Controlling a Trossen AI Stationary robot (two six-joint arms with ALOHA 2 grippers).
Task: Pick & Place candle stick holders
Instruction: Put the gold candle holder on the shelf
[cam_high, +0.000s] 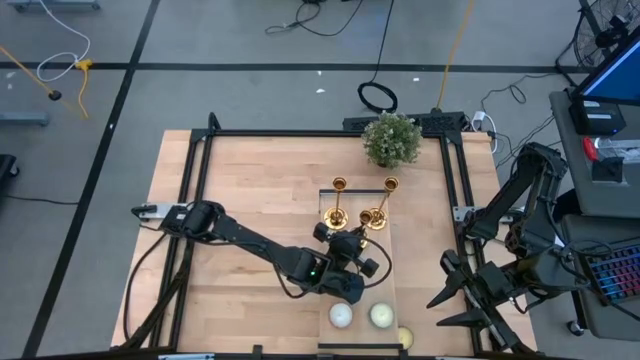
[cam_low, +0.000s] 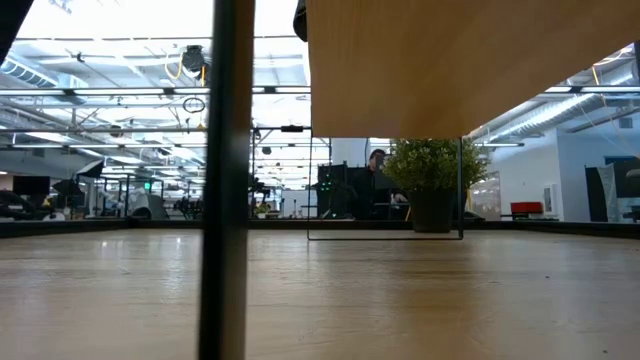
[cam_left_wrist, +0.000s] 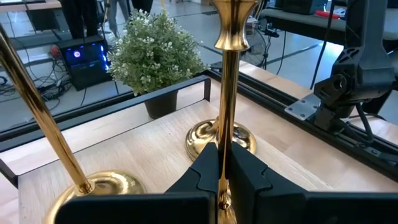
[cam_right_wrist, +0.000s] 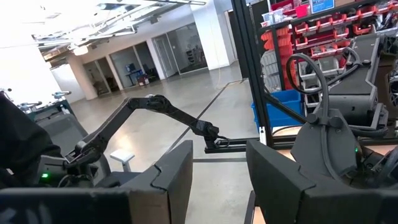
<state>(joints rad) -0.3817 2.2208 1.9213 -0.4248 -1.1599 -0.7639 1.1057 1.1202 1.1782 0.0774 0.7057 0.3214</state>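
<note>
Three gold candle stick holders (cam_high: 362, 205) stand close together on a raised wooden shelf over the table, right of its middle. My left gripper (cam_high: 352, 245) reaches to them from the near left and is shut on one holder's stem. In the left wrist view that stem (cam_left_wrist: 229, 93) rises upright between the fingers. A round gold base (cam_left_wrist: 205, 140) shows just beyond them, and another holder (cam_left_wrist: 93, 185) stands beside on its flared base. My right gripper (cam_high: 452, 297) waits open over the table's right side, with nothing between its fingers (cam_right_wrist: 273, 180). My left gripper pinches the thin gold stem (cam_left_wrist: 222, 163) between its two fingers, low on the stem. The fingers come nearly level from the table's near left and lie across it. The stem stands upright. The fingers hide whether the base beyond them is its own.
A potted plant (cam_high: 390, 140) stands at the table's far edge behind the holders. Three pale round candles (cam_high: 341, 315) (cam_high: 381, 316) lie near the front edge. Black frame rails (cam_high: 452, 180) run along the table's sides. Bare wood lies to the left (cam_high: 250, 190).
</note>
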